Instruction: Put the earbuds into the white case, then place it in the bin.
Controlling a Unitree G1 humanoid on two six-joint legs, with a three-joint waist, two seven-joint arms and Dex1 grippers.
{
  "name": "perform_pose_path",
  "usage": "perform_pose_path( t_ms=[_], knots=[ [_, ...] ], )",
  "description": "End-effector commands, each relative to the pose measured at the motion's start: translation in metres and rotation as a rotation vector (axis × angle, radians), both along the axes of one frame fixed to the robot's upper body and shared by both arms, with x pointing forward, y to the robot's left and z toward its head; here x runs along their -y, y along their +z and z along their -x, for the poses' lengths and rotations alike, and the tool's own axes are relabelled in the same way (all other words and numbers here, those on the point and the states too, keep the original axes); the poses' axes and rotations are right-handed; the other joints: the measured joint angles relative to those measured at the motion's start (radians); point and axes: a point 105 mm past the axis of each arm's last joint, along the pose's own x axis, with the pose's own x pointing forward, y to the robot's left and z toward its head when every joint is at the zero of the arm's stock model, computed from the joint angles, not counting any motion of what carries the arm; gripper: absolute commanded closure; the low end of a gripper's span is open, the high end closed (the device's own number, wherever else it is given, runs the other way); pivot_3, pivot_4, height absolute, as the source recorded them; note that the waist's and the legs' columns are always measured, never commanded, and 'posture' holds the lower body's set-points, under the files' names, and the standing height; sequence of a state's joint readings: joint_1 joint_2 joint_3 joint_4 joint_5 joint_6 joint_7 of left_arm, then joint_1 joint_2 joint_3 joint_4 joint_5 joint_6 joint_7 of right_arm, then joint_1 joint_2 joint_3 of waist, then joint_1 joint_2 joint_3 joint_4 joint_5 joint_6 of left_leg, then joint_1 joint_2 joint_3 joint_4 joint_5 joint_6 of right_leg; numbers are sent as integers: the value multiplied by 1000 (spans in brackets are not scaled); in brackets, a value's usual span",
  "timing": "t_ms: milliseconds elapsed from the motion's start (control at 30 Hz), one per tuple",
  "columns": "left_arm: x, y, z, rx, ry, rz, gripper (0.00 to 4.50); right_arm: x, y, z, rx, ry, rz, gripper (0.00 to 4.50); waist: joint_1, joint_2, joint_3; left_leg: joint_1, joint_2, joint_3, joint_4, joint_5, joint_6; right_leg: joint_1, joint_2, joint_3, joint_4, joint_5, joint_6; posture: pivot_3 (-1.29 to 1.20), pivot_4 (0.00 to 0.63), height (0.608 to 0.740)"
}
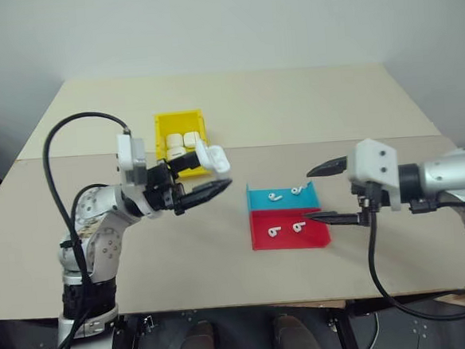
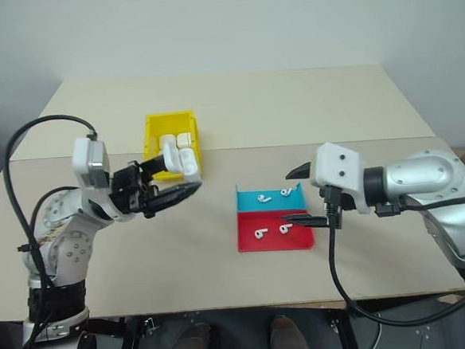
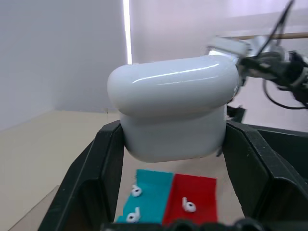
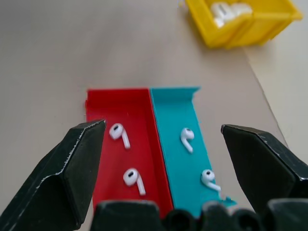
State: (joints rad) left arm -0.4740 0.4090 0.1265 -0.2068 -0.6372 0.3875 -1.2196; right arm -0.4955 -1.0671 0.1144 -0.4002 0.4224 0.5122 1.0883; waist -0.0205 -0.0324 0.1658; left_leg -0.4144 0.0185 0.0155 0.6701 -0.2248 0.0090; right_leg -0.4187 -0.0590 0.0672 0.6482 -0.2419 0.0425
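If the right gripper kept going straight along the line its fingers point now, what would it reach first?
Most likely the blue-and-red tray and the earbuds lying in it: the right gripper, open and empty, frames them between its fingers. Depth is unclear, so which earbud comes first is uncertain.

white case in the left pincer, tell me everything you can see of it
The white case is a glossy, rounded plastic box with a seam between its lid and body; the lid looks open. It is held off the table, clamped at its sides between the two black fingers of the left pincer, in front of the yellow bin and to the robot's left of the blue-and-red tray. Nothing else touches it.
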Motion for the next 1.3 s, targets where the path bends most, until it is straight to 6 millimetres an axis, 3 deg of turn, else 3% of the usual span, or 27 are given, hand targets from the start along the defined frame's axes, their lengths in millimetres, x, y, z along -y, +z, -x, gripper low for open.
perform_pose_path(
  t_ms=[33, 133, 300, 800, 1300],
  knots=[
    [16, 11, 12, 76, -156, 37, 1719, -8, -8, -8, -1, 37, 121, 0, 1, 0, 0, 0, 0, 0, 0, 0, 0, 0, 0, 0, 0, 0, 0, 0, 150, 740],
    [22, 9, 17, 96, -216, 27, 1719, -15, -22, -10, -8, 91, 235, 623, 2, 0, 0, -1, 0, 0, 0, 0, 0, -1, 0, 0, 0, 0, 0, 0, 150, 740],
    [20, 5, 20, 102, -201, 20, 1719, -15, -46, -11, 1, 120, 415, 2365, 6, 0, 0, -2, 0, -1, 1, 0, 0, -2, -1, 0, -1, 0, 1, 0, 150, 740],
    [19, -3, 30, 91, -107, 11, 1719, -8, -76, -29, 12, 159, 549, 2365, 6, 0, 0, -2, 0, -5, 3, -1, 1, -1, -1, 0, 0, 0, 0, 0, 150, 740],
    [18, -4, 31, 83, -79, 9, 1719, -7, -89, -26, -18, 221, 570, 2365, 6, 0, 0, -1, 0, -7, 3, -1, 1, 0, -1, -1, 0, 0, 0, 0, 150, 740]
  ],
)
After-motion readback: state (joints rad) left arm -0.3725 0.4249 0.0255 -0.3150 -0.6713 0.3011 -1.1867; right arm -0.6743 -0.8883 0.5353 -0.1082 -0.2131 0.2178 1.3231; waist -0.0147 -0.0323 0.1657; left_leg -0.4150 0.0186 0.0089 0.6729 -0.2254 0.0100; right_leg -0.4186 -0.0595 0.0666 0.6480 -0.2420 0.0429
